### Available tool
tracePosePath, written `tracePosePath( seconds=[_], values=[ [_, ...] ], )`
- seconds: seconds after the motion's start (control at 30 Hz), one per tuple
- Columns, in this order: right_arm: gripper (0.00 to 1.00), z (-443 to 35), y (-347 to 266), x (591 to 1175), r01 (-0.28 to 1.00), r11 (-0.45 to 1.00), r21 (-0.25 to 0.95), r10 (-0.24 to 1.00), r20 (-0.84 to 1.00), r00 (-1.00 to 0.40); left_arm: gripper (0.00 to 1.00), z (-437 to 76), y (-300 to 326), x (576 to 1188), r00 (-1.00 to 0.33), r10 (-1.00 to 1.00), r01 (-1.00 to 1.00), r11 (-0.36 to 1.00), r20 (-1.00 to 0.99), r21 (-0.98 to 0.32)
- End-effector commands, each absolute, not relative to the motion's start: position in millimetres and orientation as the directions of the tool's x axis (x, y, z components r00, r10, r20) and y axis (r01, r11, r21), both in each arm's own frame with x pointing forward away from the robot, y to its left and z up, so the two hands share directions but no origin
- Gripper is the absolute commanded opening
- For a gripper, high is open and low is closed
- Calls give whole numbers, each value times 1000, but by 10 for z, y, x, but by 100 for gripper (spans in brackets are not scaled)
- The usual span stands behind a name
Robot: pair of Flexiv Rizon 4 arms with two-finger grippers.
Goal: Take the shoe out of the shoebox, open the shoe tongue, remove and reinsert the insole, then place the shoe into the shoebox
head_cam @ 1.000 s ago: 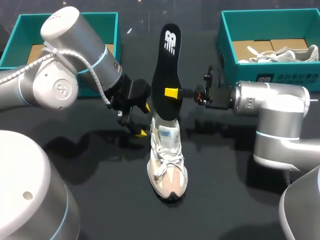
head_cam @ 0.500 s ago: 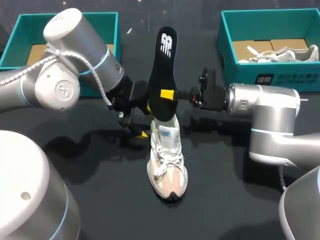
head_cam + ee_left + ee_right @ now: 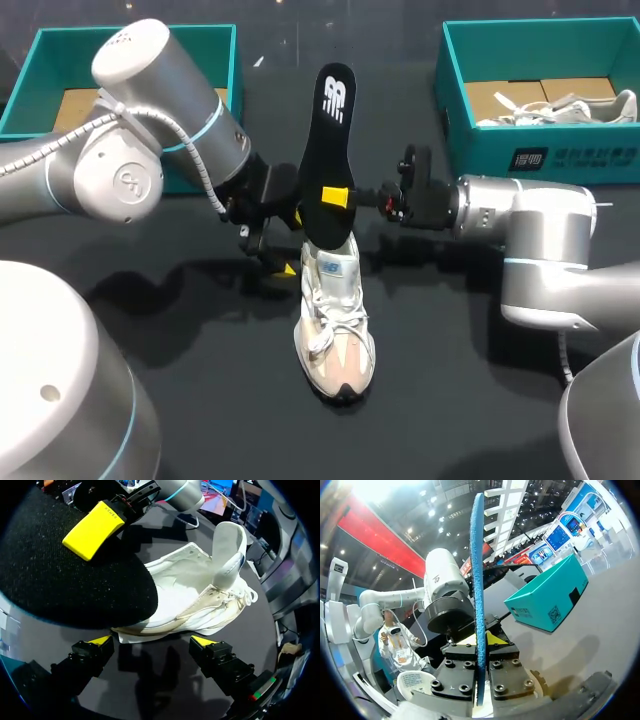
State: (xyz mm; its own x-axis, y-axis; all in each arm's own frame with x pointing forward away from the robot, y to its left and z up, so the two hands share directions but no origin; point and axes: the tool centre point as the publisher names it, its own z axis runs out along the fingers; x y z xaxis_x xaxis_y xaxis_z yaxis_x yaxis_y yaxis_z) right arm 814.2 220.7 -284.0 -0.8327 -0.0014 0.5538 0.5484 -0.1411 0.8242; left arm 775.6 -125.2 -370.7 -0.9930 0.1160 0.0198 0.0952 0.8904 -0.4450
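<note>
One shoe [image 3: 335,325] stands on the dark surface [image 3: 470,400], toe toward the robot. One black insole [image 3: 330,150] rises almost upright from the shoe's heel opening. There are two teal shoeboxes: the left shoebox [image 3: 40,60] shows only cardboard, and the right shoebox [image 3: 540,150] holds a second shoe [image 3: 560,108].

The right tool [image 3: 335,196] is clamped on the insole about a third of the way up, one yellow tip on each face. The right wrist view shows the insole edge-on between its fingers. The left tool [image 3: 275,245] is spread wide just beside the heel, touching nothing. In the left wrist view its two tips straddle the shoe's side, and the tongue [image 3: 227,550] stands up.

The shoe is well apart from both shoeboxes, with bare surface on either side of its toe. The left arm lies between the left shoebox and the shoe, and the right arm crosses in front of the right shoebox.

Since a second ago, the right arm has come in toward the middle. The insole has sunk a little and tipped slightly, while the left tool and shoe have kept their places.
</note>
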Motion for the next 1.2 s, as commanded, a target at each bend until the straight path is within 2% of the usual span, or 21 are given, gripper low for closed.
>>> tracePosePath(
  seconds=[0.03,1.2],
  values=[
    [0,-2872,2210,8129,547,-141,825,-1,553,-833,100,-3715,-1266,7758,-993,115,95,892,19,-441],
    [0,-3095,2205,7963,533,-125,837,-26,534,-845,100,-3720,-1270,7769,-993,113,90,892,26,-442]
  ],
)
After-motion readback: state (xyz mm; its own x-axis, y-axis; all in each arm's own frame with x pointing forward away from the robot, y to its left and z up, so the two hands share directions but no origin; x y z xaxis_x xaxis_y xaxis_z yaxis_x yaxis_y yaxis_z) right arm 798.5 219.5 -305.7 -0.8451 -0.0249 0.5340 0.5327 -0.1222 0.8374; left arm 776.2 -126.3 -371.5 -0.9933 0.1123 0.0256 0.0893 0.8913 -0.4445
